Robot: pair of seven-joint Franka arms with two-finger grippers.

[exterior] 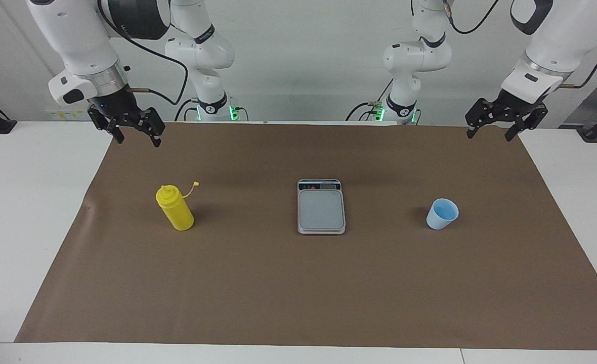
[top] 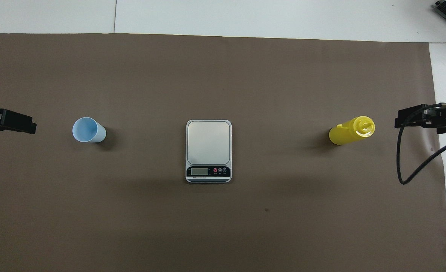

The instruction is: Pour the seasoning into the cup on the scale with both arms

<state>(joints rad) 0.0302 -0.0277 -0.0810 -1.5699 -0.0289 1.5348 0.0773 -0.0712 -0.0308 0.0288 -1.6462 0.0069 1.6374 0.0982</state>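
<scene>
Your black right gripper (exterior: 137,134) hangs open and empty over the brown mat's (exterior: 278,283) right end, as does your left gripper (exterior: 496,129) over its left end. On the counter (exterior: 20,202), the yellow plastic squeeze bottle (exterior: 175,208) stands toward the right arm's end. The flat silver-grey scale (exterior: 321,207) lies mid-mat, the small pale blue cup (exterior: 441,214) toward the left arm's end.
</scene>
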